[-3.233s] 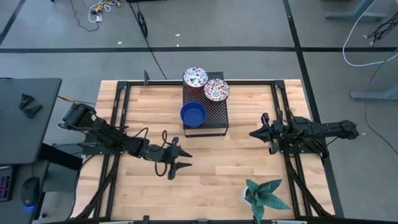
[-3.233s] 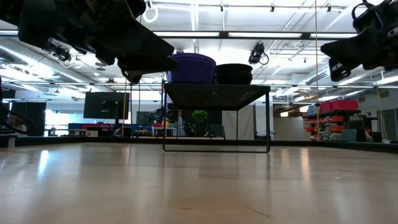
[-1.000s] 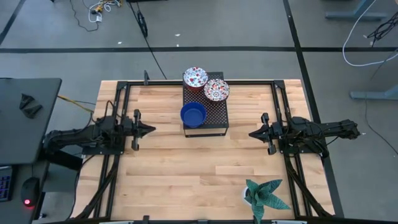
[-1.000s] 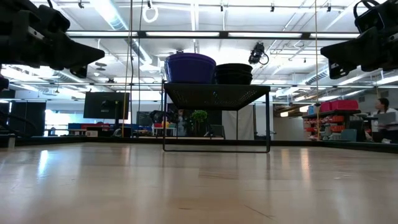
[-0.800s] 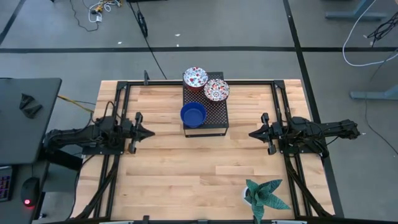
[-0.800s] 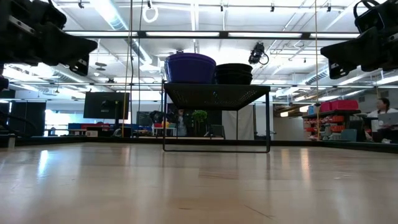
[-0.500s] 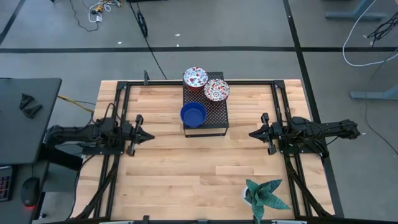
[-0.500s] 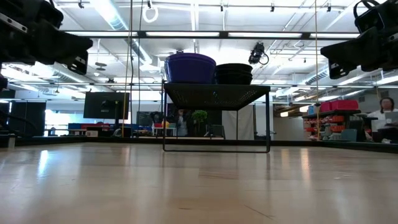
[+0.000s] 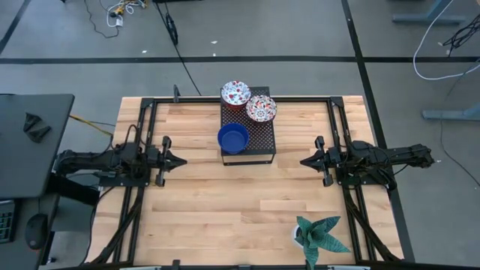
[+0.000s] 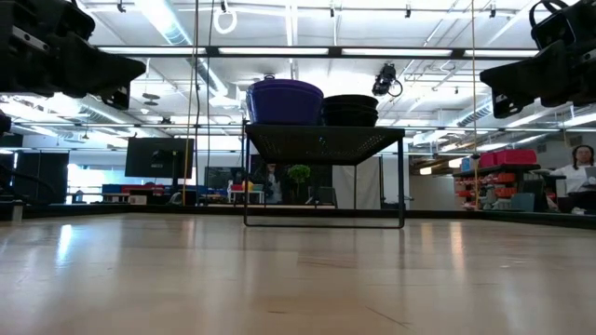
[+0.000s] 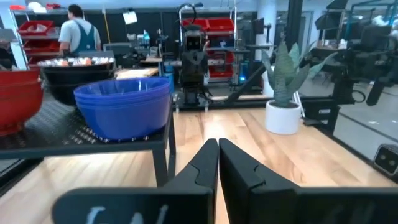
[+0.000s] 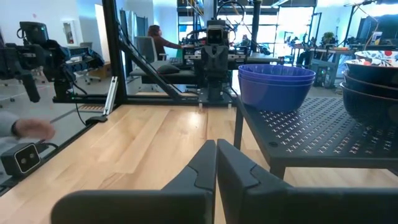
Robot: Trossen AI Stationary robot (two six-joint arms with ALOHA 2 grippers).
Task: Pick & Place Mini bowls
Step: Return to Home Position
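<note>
A stack of blue mini bowls (image 9: 233,138) rests on the near left corner of a black perforated stand (image 9: 259,135). Two patterned mini bowls (image 9: 235,94) (image 9: 261,109) sit on the stand's far part. My left gripper (image 9: 182,160) hovers shut above the table, left of the stand, pointing at it. In the left wrist view, the blue bowls (image 11: 124,109) lie ahead of this gripper (image 11: 217,158). My right gripper (image 9: 304,161) hovers shut to the stand's right, facing the blue bowls (image 12: 277,84) and the dark-sided patterned bowls (image 12: 373,81).
A potted green plant (image 9: 321,234) stands near the table's front right corner. Bare wooden tabletop (image 9: 240,202) lies between the stand and the near edge. The stand's thin legs (image 10: 246,181) hold its top well above the table. People show in the room beyond the table.
About three seconds ago my left gripper was open over the table's middle. It has since drawn back toward the left edge and shut. In the last second it has tipped up a little to level. My right gripper and the bowls have kept still.
</note>
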